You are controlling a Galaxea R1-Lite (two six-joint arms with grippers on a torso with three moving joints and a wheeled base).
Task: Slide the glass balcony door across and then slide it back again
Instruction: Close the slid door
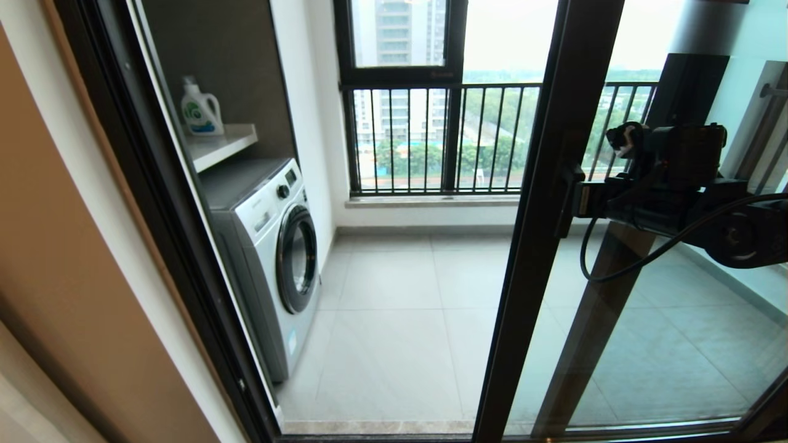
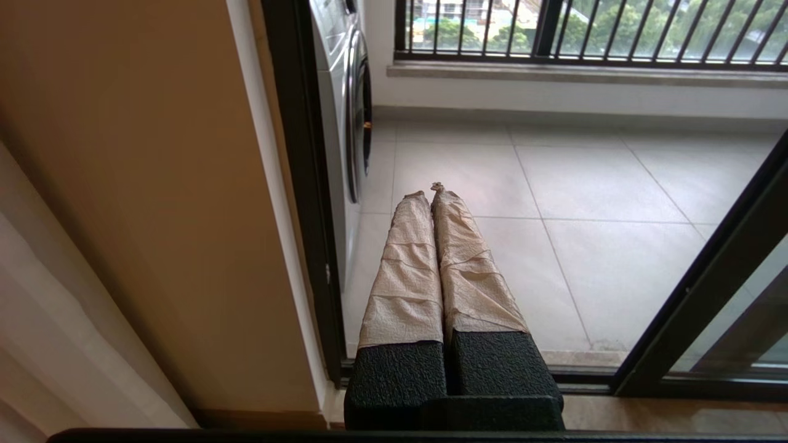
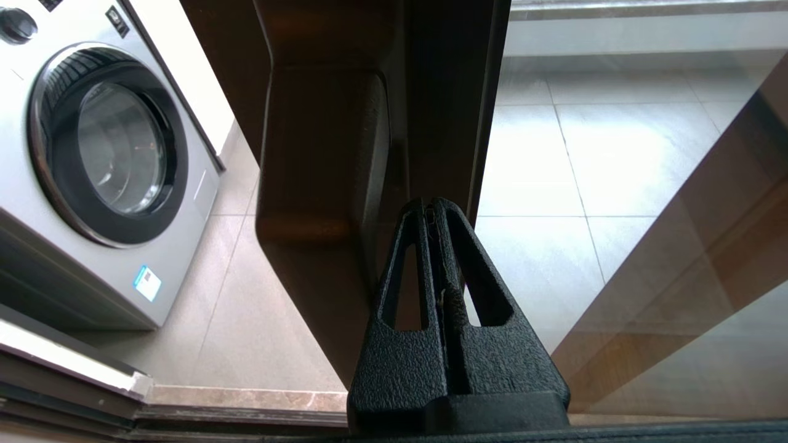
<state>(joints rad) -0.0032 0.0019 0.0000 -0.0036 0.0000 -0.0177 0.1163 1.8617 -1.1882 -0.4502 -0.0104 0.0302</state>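
The glass balcony door [image 1: 534, 215] stands partly slid aside. Its dark brown upright edge runs down the middle-right of the head view, with clear glass to its right. The doorway to its left is open onto the balcony floor. My right gripper [image 1: 580, 200] is shut, and its tips rest against the frame just beside the dark bar handle [image 1: 564, 203]. In the right wrist view the shut gripper [image 3: 431, 206] points into the groove between the handle [image 3: 320, 184] and the door's frame [image 3: 452, 111]. My left gripper [image 2: 430, 192], its fingers wrapped in tan tape, hangs shut and empty low by the left jamb.
A white washing machine [image 1: 271, 246] stands on the balcony at the left, under a shelf with a detergent bottle [image 1: 200, 111]. The dark left jamb [image 1: 154, 215] borders the opening. The outer window with black railing bars [image 1: 431, 141] lies beyond. The floor track [image 2: 591, 375] crosses the threshold.
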